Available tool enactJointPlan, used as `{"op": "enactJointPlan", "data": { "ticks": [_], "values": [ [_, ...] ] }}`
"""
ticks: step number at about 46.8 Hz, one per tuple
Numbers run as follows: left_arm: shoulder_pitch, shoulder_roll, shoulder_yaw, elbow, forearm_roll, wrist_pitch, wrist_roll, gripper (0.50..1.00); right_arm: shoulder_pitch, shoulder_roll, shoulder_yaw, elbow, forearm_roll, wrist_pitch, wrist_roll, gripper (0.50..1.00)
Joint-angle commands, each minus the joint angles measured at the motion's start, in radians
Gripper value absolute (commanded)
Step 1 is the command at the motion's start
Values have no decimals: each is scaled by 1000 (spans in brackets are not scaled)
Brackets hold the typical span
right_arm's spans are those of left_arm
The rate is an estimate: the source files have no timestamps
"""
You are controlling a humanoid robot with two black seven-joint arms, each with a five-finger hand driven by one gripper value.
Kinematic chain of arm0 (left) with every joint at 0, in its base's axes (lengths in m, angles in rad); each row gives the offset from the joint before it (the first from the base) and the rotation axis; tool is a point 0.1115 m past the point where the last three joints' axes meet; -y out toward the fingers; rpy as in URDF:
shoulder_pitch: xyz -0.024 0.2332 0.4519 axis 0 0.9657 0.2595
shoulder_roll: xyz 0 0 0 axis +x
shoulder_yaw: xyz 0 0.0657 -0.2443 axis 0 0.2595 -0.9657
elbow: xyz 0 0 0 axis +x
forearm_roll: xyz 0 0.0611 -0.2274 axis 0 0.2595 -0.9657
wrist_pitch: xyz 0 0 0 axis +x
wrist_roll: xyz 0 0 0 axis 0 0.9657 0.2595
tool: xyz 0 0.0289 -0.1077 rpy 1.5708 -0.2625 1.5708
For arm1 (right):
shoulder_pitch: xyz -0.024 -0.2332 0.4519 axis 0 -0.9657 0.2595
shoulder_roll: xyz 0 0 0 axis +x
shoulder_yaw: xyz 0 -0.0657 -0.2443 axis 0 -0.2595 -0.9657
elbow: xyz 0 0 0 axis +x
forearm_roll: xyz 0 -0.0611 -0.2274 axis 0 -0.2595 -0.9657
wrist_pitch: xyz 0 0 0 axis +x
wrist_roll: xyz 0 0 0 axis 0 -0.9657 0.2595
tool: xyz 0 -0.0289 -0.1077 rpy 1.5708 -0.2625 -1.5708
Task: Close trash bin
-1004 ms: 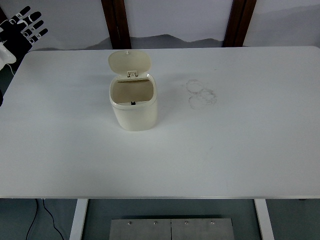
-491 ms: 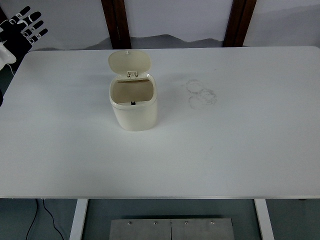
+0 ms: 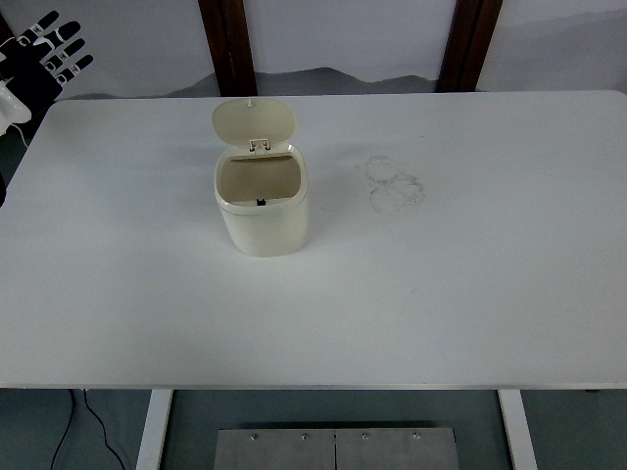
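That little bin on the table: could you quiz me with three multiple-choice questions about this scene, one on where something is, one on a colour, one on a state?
1. Where does the trash bin stand on the white table?
A. left of the middle
B. at the far right corner
C. at the near edge

2. What colour is the trash bin?
A. red
B. cream
C. black

3. How is the lid?
A. shut flat
C. lying on the table
B. swung up and open

Answers:
1. A, it stands left of centre, with faint ring marks on the table to its right.
2. B, body and lid are both cream.
3. B, the lid stands up behind the opening and the inside shows.

The left hand is far off at the top left corner, fingers spread.
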Motion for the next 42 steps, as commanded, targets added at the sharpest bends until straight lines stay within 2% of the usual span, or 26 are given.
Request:
{"op": "enactJointPlan", "data": {
  "ticks": [1,14,33,42],
  "values": [
    [-4,0,1,0,0,2,1,1000,0,0,0,0,0,0,0,995],
    [-18,3,2,-3,2,18,4,1000,0,0,0,0,0,1,0,995],
    [-78,9,7,-67,3,105,21,1000,0,0,0,0,0,1,0,995],
    [-147,4,14,-87,5,148,116,1000,0,0,0,0,0,0,0,995]
  ]
}}
